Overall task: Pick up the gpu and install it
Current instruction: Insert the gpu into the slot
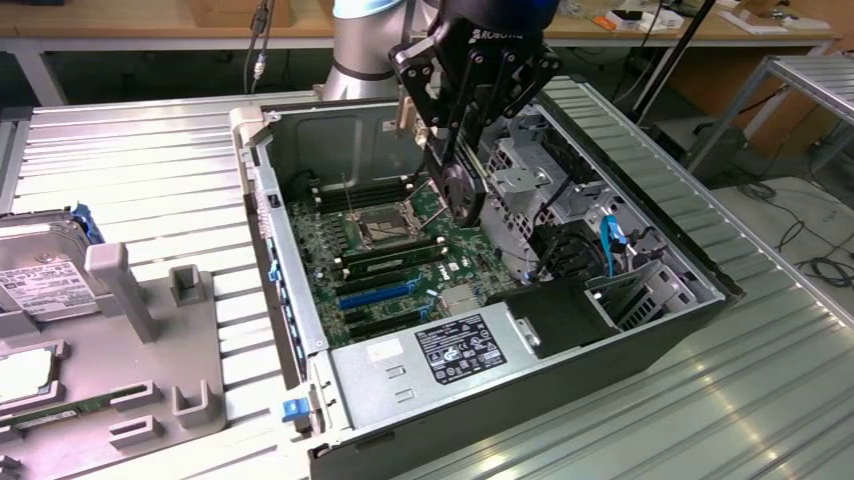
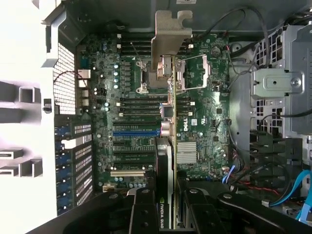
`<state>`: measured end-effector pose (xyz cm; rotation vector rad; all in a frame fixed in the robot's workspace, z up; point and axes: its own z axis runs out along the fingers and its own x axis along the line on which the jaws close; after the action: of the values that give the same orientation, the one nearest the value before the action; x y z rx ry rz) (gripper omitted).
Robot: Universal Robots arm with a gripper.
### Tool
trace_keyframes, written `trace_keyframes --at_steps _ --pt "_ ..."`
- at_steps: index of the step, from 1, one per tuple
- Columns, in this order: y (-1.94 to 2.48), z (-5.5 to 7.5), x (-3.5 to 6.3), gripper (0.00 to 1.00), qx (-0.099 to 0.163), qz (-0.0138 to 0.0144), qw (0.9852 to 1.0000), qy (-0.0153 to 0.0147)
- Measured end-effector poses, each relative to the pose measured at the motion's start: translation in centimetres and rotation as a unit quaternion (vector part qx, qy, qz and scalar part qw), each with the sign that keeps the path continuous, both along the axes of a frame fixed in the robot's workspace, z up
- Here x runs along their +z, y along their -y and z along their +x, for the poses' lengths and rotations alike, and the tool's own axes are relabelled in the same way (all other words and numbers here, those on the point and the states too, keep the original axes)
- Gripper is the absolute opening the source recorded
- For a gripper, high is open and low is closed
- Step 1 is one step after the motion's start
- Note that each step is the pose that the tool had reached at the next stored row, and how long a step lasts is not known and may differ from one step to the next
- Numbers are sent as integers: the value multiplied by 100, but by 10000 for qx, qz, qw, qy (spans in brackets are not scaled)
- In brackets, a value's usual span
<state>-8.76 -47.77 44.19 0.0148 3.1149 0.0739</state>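
Gripper [image 1: 447, 150] is above the open PC case [image 1: 254, 200], with the jaws partly closed and clamped on the GPU [image 1: 463, 200]. They grip both flat faces of the card.

- The GPU is held on edge, off the motherboard [image 1: 320, 240]. In the exterior view it hangs just to that view's right of the CPU socket [image 1: 380, 228].
- In the wrist view, the GPU [image 2: 171, 146] is a thin edge-on line crossing over the CPU socket [image 2: 146, 73]. The gripper [image 2: 170, 195] holds the end with the NVIDIA label.
- The silver bracket [image 2: 170, 34] is on the opposite end of the card, past the socket toward the case wall.
- I can't tell whether the card's lower edge touches the motherboard [image 2: 204, 112]. It doesn't look seated in a slot.
- The blue PCIe slot [image 1: 378, 295] is on the side of the socket nearer the power supply [image 1: 400, 360]. The card is not in it.
- The chipset heatsink [image 2: 186, 152] sits near the socket, just beside the card's edge line.
- The hard drive [image 1: 34, 275] lies outside the case, well apart from the socket toward the exterior view's left.
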Motion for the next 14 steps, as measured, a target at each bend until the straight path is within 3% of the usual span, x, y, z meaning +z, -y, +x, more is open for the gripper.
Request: trace_keyframes --at_steps 14 --pt "0 0 0 27 295 0 9996 0"
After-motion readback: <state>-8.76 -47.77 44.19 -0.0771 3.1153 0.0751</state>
